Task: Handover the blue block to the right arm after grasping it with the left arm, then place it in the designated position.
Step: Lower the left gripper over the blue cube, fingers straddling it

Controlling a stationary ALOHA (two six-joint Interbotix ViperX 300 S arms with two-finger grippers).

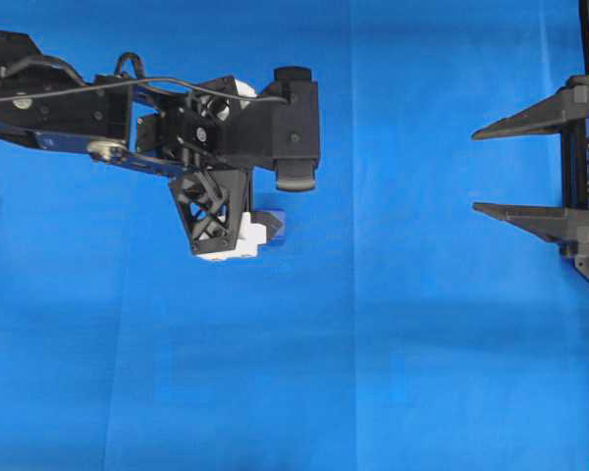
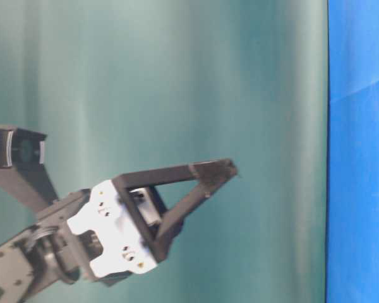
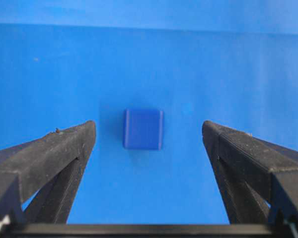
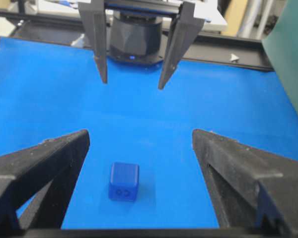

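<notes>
One small dark-blue cube (image 3: 143,129), rounded edges

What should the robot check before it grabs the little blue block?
1. Left pincer open wide: ok.
2. Blue block lined up in the gap between its fingers: ok.
3. Block sitting flat on the blue cloth: ok.
4. Fingers low enough to close on the block: not yet.
5. Right pincer open and well away to the side: ok.
</notes>
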